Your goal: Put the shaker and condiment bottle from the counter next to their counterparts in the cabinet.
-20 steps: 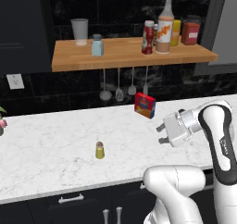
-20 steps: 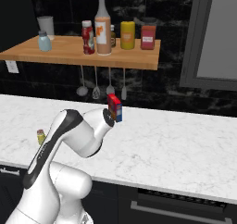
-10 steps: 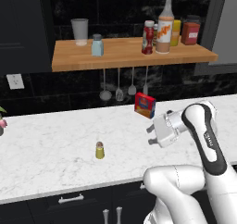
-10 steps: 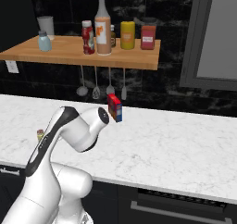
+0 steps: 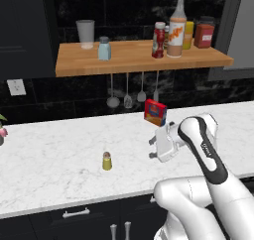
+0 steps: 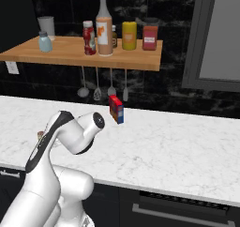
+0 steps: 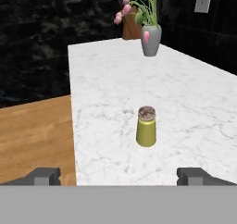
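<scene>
Shaker [image 5: 106, 160], yellow-green with a brown cap, stood upright on the white marble table [image 5: 54, 154], well apart from the gripper [image 5: 155, 149], which hung above the table to the shaker's right with its jaws spread wide and nothing between them. From the hand view the shaker [image 7: 146, 126] sat centred ahead between the two dark fingertips [image 7: 42, 176], with a grey vase of pink tulips [image 7: 150, 33] at the table's far end and a wooden floor beside the table. The left base view gave the wooden cabinet shelf [image 5: 139, 60], carrying a pale blue shaker [image 5: 104, 48], a glass [image 5: 85, 33], the red condiment bottle [image 5: 159, 39] just beside the tall orange-labelled bottle [image 5: 177, 28]. A red and blue box [image 5: 155, 112] stood on the table behind the gripper. In the right base view the arm hid most of the shaker.
</scene>
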Robot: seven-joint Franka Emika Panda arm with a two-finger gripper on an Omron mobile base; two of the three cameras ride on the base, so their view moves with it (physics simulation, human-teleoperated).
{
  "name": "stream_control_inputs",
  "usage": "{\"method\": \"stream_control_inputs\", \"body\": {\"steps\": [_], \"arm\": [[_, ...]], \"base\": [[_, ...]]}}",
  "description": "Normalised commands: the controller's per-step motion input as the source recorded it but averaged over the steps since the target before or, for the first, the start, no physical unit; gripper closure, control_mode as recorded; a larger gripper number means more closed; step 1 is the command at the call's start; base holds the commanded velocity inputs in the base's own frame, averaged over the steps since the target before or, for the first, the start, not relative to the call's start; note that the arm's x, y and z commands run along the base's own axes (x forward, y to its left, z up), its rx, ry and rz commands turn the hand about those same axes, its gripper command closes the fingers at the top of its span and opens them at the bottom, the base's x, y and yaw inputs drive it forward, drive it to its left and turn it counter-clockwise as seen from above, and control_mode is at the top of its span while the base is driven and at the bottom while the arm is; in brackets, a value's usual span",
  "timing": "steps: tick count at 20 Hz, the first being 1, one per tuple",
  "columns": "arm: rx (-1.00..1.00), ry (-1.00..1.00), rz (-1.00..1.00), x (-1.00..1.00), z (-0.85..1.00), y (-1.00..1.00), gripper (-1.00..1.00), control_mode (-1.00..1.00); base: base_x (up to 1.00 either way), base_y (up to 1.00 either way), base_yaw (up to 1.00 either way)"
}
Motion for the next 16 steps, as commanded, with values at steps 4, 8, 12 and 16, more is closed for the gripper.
{"method": "stream_control_inputs", "body": {"steps": [4, 8, 12, 16], "arm": [[0.0, 0.0, 0.0, 0.37, -0.24, 0.17, -1.0, -1.0], [0.0, 0.0, 0.01, 0.44, -0.23, 0.15, -1.0, -1.0], [-0.01, -0.01, 0.03, 0.33, -0.35, 0.2, -1.0, -1.0], [-0.02, -0.02, 0.04, 0.17, -0.37, 0.25, -1.0, -1.0]], "base": [[0.0, 0.0, 0.0], [0.0, 0.0, 0.0], [0.0, 0.0, 0.0], [0.0, 0.0, 0.0]]}}
